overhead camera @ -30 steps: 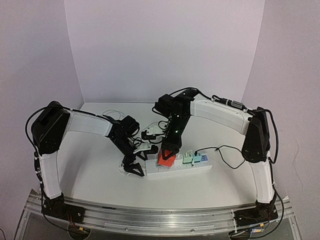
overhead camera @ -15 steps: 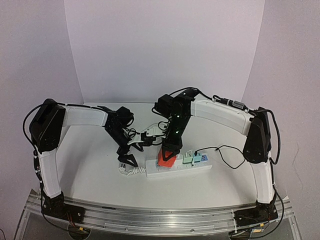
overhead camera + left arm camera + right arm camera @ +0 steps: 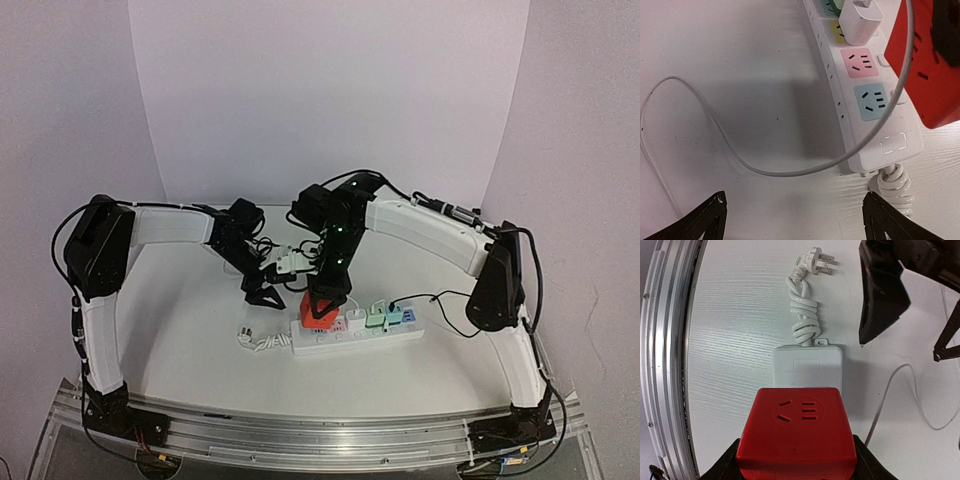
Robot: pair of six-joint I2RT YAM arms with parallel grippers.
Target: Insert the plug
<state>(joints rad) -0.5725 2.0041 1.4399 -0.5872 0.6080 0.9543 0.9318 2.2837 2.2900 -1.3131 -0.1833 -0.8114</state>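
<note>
red plug (image 3: pixel 797 432): boxy matte plastic, rounded edges, socket holes on its top face. power strip (image 3: pixel 865 100): long glossy white bar with pastel pink and blue socket pads and a coiled white cord (image 3: pixel 802 315) at one end. right gripper (image 3: pixel 322 298) is part closed, clamping the red plug's sides over the strip's cord end; seated or not, can't tell. left gripper (image 3: pixel 792 200) is spread wide, empty, just beside that end.

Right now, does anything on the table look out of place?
Yes. The strip's own plug lies loose on the table past its coiled cord, so the strip is connected to nothing.
</note>
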